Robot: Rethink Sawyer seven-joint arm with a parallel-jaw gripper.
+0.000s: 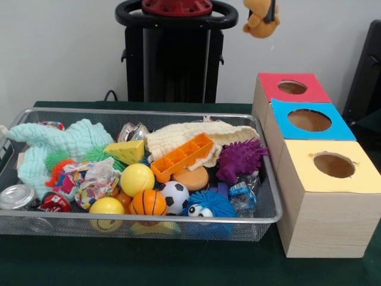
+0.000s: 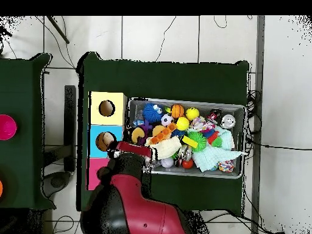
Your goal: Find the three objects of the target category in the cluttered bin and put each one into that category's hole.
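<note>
The gripper hangs at the top edge of the front view, closed around a small tan plush toy that dangles high above the red-topped box. From overhead, the arm's end sits mostly over the bin's edge, beside the blue-topped box (the plush is hidden there). The wire mesh bin lies on the green table just beside the three boxes, crowded with a soccer ball, mini basketball, purple spiky toy, orange tray and cheese wedge.
</note>
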